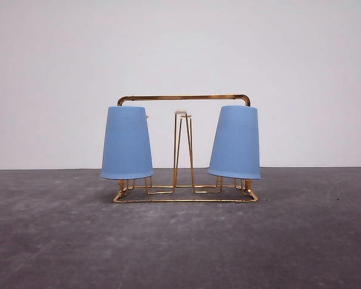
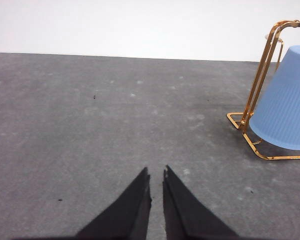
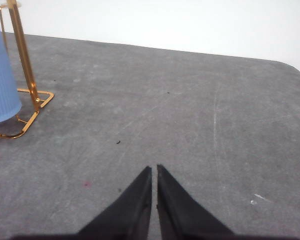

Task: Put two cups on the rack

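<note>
You've got the rack (image 1: 185, 144) standing in the middle of the gray table (image 1: 180, 241), back near the white wall (image 1: 180, 48). It's gold wire w/ a bar handle on top and a box-shaped base on the table.

Both cups sit upside down on it. The left cup (image 1: 127, 143) hangs over the prongs on the rack's left end, about straight up. The right cup (image 1: 234, 142) does the same on the right end, but with its top leaning out a bit. Their wide rims hang just above the base wire. Between them you can see the middle prongs (image 1: 182, 147) bare, w/ a white tip on top.

In the left wrist view, the left claw (image 2: 156, 175) is over bare table, its two black fingers pinched nearly together w/ just a thin gap, nothing in it. The rack and one blue cup (image 2: 286, 102) sit well apart from it, off to the side.

In the right wrist view, the right claw (image 3: 154, 169) looks the same: fingers pinched close, nothing held, over bare table. The rack's end (image 3: 25, 75) and a bit of a blue cup (image 3: 2, 80) are well apart from it.
</note>
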Motion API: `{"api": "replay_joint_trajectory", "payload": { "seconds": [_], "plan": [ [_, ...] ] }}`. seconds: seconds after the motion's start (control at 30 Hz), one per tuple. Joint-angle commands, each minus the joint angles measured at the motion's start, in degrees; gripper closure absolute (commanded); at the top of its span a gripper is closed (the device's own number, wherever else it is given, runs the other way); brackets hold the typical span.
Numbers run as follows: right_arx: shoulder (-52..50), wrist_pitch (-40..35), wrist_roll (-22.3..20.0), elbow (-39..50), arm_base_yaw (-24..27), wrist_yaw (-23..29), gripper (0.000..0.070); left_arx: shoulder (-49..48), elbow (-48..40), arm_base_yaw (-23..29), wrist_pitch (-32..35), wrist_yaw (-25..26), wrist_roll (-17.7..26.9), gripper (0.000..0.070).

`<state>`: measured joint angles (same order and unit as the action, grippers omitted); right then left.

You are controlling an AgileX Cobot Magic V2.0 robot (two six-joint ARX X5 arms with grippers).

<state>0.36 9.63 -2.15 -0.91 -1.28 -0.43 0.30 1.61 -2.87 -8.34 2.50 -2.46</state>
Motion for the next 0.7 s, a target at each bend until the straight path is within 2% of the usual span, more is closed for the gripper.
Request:
{"api": "replay_joint_trajectory", "payload": {
  "seconds": [0.0, 0.67],
  "plan": [
    [-0.2, -0.6, -0.2, 0.2, 0.0, 0.1, 0.0684, -0.1, -0.9, 0.0, 0.6, 0.0, -0.1, 0.0674],
    [-0.2, -0.6, -0.2, 0.2, 0.0, 0.1, 0.0684, -0.1, -0.9, 0.0, 0.6, -0.1, -0.1, 0.0674]
  ]
}}
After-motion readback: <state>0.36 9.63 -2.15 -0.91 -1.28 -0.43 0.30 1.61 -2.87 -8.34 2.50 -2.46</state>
